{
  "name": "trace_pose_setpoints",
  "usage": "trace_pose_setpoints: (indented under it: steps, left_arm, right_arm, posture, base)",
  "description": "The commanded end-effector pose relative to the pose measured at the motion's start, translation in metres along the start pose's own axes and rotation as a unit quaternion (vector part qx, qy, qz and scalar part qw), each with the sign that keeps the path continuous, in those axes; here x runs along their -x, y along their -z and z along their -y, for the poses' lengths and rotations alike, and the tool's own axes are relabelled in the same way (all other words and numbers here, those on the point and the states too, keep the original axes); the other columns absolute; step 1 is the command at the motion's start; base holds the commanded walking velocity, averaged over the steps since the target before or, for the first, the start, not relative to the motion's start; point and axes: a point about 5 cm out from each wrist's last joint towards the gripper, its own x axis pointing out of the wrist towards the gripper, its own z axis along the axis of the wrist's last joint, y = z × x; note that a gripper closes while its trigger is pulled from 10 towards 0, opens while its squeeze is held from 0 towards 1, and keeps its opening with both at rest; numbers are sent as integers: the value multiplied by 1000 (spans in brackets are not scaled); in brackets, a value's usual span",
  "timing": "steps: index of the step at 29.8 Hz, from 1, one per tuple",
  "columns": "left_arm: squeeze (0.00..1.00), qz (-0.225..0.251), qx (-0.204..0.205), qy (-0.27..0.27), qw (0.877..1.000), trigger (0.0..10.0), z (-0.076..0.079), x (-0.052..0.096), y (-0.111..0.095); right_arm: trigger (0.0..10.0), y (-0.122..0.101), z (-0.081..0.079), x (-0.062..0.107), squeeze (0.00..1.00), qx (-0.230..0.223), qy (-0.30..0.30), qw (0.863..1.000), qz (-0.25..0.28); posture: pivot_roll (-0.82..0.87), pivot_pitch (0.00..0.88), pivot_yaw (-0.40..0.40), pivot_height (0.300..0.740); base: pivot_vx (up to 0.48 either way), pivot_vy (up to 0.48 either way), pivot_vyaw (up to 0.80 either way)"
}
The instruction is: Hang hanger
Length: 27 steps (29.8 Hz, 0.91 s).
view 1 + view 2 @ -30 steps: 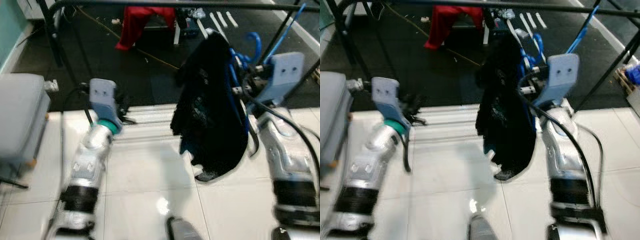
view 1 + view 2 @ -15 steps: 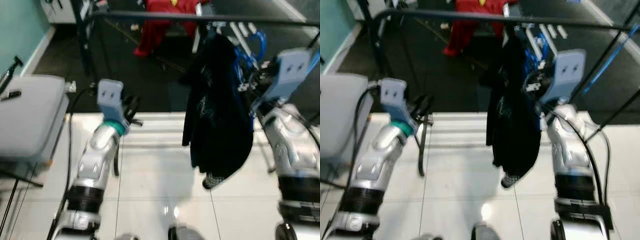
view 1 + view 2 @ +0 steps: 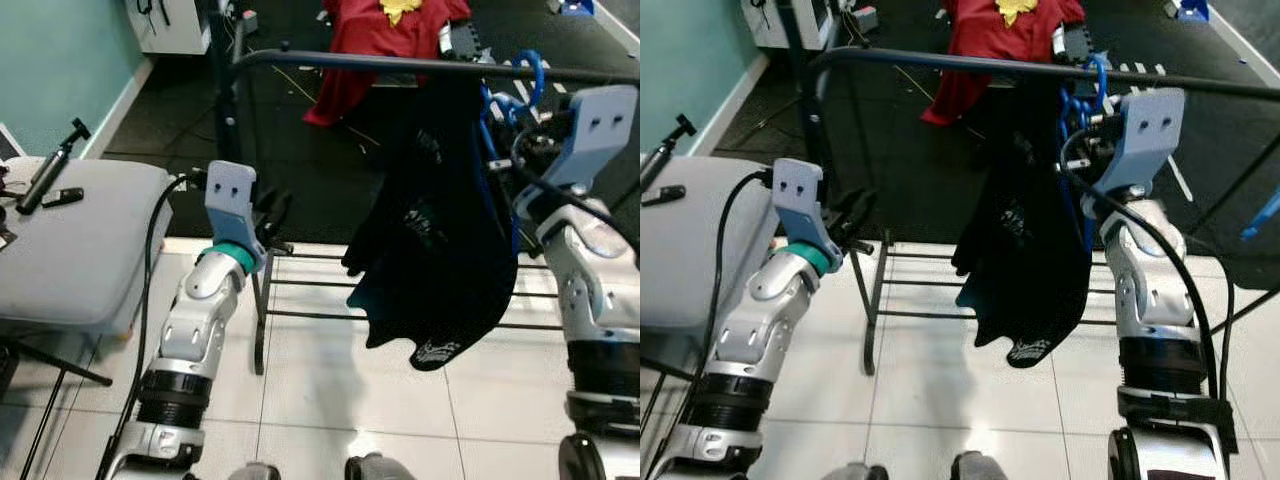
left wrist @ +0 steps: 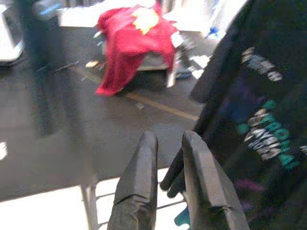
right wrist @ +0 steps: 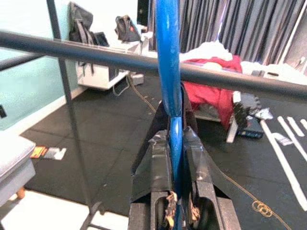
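1. Looking from the head views first: the right gripper (image 3: 1092, 128) is raised close under the dark clothes rail (image 3: 940, 63), its fingers clamped on the blue hanger (image 3: 1072, 105); the hanger's hook curls up at rail height, and I cannot tell whether it is over the bar yet; a black garment (image 3: 435, 230) with pale print hangs limp from the hanger, draped below and beside the fingers; to do this step well, I judge the hook should be lifted clear above the bar, carried across it and lowered until the rail bears the weight before the fingers let go, since the soft cloth will swing and drag.

2. In the same views the left gripper (image 3: 270, 212) is held forward, well apart from the garment's near edge; a red cloth (image 3: 370, 40) lies draped over a low stand beyond the rail on dark matte flooring; glossy white tiles lie nearer; a grey padded seat (image 3: 80, 240) stands to the left.

3. Left wrist view: two smooth black fingers (image 4: 139, 191) stand narrowly apart, holding nothing; the garment's printed folds hang just beyond the fingertips.

4. Right wrist view: the fingers (image 5: 156, 163) pinch the hanger's glossy blue plastic stem, which rises straight out between them and crosses the round, smooth rail (image 5: 86, 52) just ahead.
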Motion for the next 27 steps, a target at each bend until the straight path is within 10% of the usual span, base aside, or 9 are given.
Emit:
trace_pose_setpoints:
  steps: [1,27]
  left_arm:
    - [0,-19,3,11,1000,10000,3,3,8]
    - [0,36,-5,95,995,10000,18,12,-14]
  right_arm:
    - [10000,0,4,1,0,-7,6,1000,0]
    - [10000,-5,38,-28,0,-14,54,998,-14]
  posture:
    - [-108,76,35,740]
    - [-64,122,46,740]
  base:
    - [0,0,0]
    - [0,0,0]
